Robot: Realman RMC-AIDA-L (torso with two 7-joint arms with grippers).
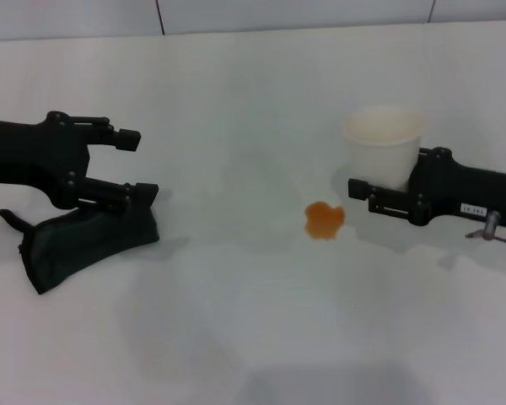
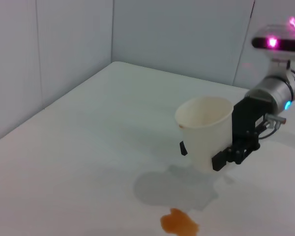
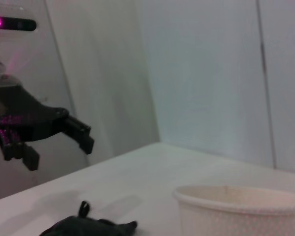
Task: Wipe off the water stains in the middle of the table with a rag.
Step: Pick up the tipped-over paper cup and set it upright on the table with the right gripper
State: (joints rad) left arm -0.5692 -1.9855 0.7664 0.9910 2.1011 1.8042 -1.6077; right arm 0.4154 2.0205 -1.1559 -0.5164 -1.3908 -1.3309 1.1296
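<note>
The water stain (image 1: 324,219) is a small orange-brown blot on the white table (image 1: 253,337); it also shows in the left wrist view (image 2: 178,223). The dark green-black rag (image 1: 84,240) lies bunched at the left and shows in the right wrist view (image 3: 86,227). My left gripper (image 1: 139,166) is open and empty, hovering well above the rag; it also shows in the right wrist view (image 3: 56,147). My right gripper (image 1: 375,175) is shut on a white paper cup (image 1: 384,143), right of and just behind the stain, as the left wrist view shows (image 2: 204,152).
The paper cup (image 2: 204,130) stands upright in my right gripper's hold, lifted clear of the table. A pale wall (image 1: 253,13) runs along the table's far edge. Bare tabletop lies between the rag and the stain.
</note>
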